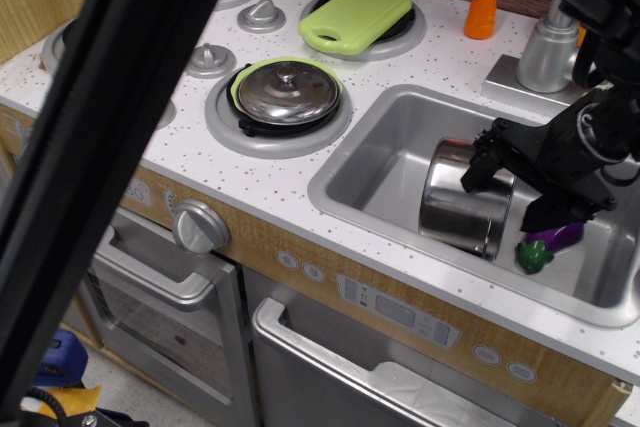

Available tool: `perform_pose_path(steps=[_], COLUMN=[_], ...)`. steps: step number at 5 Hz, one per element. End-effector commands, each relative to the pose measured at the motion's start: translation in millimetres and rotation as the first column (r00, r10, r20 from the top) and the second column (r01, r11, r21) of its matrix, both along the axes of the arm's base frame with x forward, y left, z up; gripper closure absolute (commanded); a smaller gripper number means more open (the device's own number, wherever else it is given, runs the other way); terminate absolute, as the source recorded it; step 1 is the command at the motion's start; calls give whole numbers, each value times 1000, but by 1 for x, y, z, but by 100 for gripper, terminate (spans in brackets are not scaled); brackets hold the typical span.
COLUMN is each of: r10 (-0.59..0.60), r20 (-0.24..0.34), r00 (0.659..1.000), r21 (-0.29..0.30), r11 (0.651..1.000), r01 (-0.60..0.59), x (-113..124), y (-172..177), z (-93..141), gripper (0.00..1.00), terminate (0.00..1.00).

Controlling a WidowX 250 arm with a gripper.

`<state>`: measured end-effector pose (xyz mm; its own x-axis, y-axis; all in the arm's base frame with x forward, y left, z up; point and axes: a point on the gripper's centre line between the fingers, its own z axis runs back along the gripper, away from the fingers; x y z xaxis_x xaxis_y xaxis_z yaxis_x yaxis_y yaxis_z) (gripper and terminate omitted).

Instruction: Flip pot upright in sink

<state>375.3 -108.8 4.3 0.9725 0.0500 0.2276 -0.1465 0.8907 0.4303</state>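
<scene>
The shiny steel pot [458, 209] lies tipped on its side in the grey sink [385, 142], its closed bottom facing the front left and its mouth hidden toward the back right. My black gripper [510, 193] is open and low over the pot's right end. One finger [478, 171] is over the pot's upper edge. The other finger [545, 211] is just right of the pot, above the eggplant. I cannot tell whether a finger touches the pot.
A purple toy eggplant [548, 244] lies in the sink right of the pot. The faucet [548, 47] stands behind the sink beside an orange piece [482, 9]. A domed steel lid [288, 90] and a green cutting board [355, 17] sit on the burners. A black bar [100, 167] blocks the left foreground.
</scene>
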Motion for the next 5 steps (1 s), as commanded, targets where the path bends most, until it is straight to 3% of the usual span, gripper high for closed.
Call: perform_pose_path(steps=[1, 3, 4, 5], r10=[-28, -62, -73, -81], r20=[64, 55, 19, 38], r00=[998, 997, 997, 996], r21=[26, 65, 85, 81], r11=[999, 996, 994, 994], r01=[26, 58, 71, 78], x=[10, 15, 17, 18], y=[15, 29, 39, 44], z=[21, 23, 27, 25], gripper=[0, 0, 100, 100], terminate=[0, 0, 0, 0])
